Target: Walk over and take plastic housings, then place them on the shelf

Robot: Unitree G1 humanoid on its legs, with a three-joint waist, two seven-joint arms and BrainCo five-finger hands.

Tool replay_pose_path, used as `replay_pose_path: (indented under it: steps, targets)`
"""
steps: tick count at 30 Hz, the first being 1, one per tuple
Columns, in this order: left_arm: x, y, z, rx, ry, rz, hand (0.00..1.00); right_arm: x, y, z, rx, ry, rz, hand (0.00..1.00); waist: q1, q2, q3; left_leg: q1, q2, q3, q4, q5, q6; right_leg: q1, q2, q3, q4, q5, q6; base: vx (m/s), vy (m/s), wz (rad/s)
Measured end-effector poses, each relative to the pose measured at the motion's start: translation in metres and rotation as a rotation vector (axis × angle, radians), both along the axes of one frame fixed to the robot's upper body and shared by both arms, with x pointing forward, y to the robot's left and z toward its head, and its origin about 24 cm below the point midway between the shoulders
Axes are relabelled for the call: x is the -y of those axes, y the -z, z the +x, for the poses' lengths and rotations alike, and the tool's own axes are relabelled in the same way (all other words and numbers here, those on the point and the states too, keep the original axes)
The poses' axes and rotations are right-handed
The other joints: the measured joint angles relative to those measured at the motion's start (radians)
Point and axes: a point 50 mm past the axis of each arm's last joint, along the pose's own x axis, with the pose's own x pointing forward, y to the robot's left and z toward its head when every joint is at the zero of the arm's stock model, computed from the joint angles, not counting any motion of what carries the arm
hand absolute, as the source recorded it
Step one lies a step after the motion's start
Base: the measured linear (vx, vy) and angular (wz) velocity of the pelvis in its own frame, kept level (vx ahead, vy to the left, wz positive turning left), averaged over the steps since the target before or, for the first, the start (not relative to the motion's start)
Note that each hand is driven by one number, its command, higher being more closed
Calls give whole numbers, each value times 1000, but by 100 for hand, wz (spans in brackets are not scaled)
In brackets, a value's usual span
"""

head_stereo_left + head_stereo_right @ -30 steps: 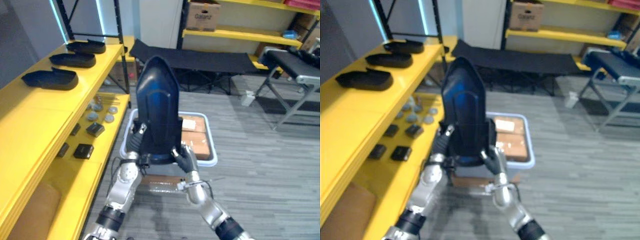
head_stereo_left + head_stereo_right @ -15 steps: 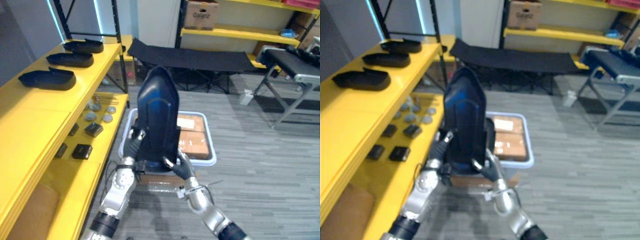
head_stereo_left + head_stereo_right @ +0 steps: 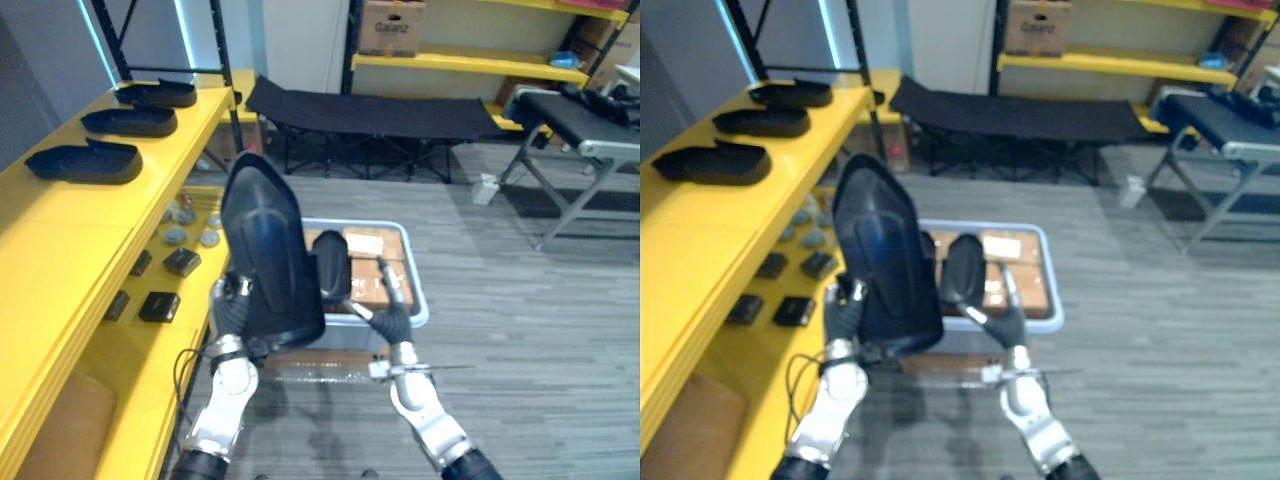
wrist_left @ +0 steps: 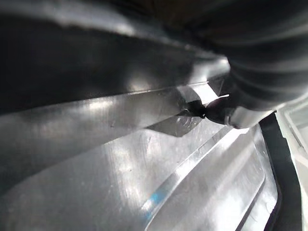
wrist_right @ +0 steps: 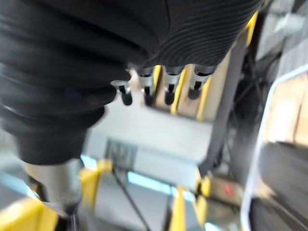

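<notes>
Left hand (image 3: 232, 308) grips one upright dark plastic housing (image 3: 265, 250); right hand (image 3: 393, 325) beside it, fingers relaxed. Three black housings (image 3: 85, 160) line the yellow shelf (image 3: 60, 235).

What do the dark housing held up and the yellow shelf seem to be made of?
Housing: probably moulded plastic with a glossy finish, since it shows bluish reflections. Shelf: smooth, even yellow coating, perhaps painted metal or board; the look leaves it open.

Three black housings (image 3: 85, 160) lie in a row on the yellow shelf's (image 3: 70, 270) top level.
</notes>
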Motion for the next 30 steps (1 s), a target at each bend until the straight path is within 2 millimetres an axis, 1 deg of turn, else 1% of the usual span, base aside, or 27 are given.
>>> replay_pose_path:
  steps: [2,3,4,5,7,8,9,12,13,15,18,20,21,23,25,26,27,28,29,30]
  targets:
    - [-19,2,-6,5,-121,-44,100,30,-5,-4,50,130,96,0,-1,8,2,12,2,23,2,-9,1,-1,7,21,0,-1,-3,11,1,-23]
    - [-25,3,-8,2,-150,-51,100,38,-5,-6,56,164,102,0,-5,11,1,12,2,25,3,-11,1,-1,7,22,0,-1,-4,25,10,-18]
    - [-34,4,-12,-1,-190,-51,100,56,-2,-12,55,227,115,0,-16,14,-1,12,2,25,2,-12,1,-1,6,23,0,-1,-4,27,4,-4]
    - [-38,4,-14,1,-206,-51,100,65,0,-15,51,260,122,0,-20,15,-1,12,2,26,2,-12,1,-1,6,23,0,0,-1,30,4,-1]
    - [-49,3,-17,24,-247,-99,100,96,11,-32,7,376,143,0,-24,18,1,12,3,27,1,-14,1,-2,6,23,0,2,2,0,0,0]
    - [-51,3,-17,37,-255,-120,100,102,15,-35,-8,397,148,0,-26,19,1,12,4,28,1,-14,0,-3,6,23,0,2,2,0,0,0]
    - [-55,1,-19,64,-268,-160,100,111,22,-42,-42,424,144,0,-31,19,1,13,5,29,1,-15,-1,-3,5,25,0,2,2,0,0,0]
    - [-62,-2,-22,124,-282,-234,100,118,43,-52,-147,430,162,0,-46,22,0,14,11,33,1,-16,-3,-4,7,29,0,4,4,-3,-9,-3]
    - [-61,-3,-22,146,-264,-263,100,118,51,-57,-189,424,180,0,-45,25,-1,14,13,33,1,-17,-3,-4,7,29,0,4,3,-8,-15,-3]
    - [-60,-4,-24,165,-242,-272,100,115,59,-61,-231,383,211,0,-45,29,-2,14,13,33,1,-18,-2,-3,7,29,0,3,4,0,0,0]
    - [-61,-8,-32,191,-243,-282,100,107,63,-59,-266,299,219,0,-45,33,-4,12,7,29,2,-19,-1,-1,12,25,0,3,2,0,1,4]
    - [-64,-14,-37,233,-266,-285,100,95,63,-53,-268,209,217,0,-35,34,-4,9,7,21,4,-19,-1,0,12,17,0,1,0,-4,-6,10]
    - [-66,-18,-39,258,-274,-279,100,88,62,-48,-268,157,217,0,-25,37,-6,6,7,15,4,-19,-1,1,12,13,0,-1,-3,-11,-10,21]
    - [-67,-24,-40,294,-289,-282,100,77,60,-40,-271,95,218,0,-19,40,-9,-15,1,-22,16,-19,0,7,5,-23,0,-5,-3,-12,-7,50]
    - [-66,-30,-43,324,-300,-280,100,67,56,-30,-260,29,215,0,-7,46,-8,-38,-9,-70,31,-19,1,20,-3,-70,0,-8,1,-1,1,70]
    - [-68,-33,-48,334,-317,-266,100,58,52,-21,-251,-22,210,0,23,54,-11,-46,-13,-98,35,-18,3,31,-6,-100,0,-9,2,7,3,54]
    - [-71,-34,-50,337,-333,-261,100,54,51,-17,-249,-41,208,0,34,57,-11,-47,-17,-112,36,-18,4,37,-8,-116,0,-11,4,13,2,73]
    - [-76,-34,-58,341,-377,-252,100,46,49,-10,-249,-57,188,0,47,61,-13,-54,-24,-145,38,-15,7,54,-12,-152,4,-16,9,6,3,79]
    - [-82,-34,-66,341,-423,-236,100,39,48,-4,-258,-65,157,0,69,65,-15,-62,-33,-178,43,-14,9,68,-17,-190,9,-19,10,5,5,84]
    - [-84,-33,-71,339,-444,-230,100,37,48,-1,-266,-68,146,0,79,67,-15,-65,-39,-195,45,-13,11,75,-20,-209,9,-21,11,-1,18,85]
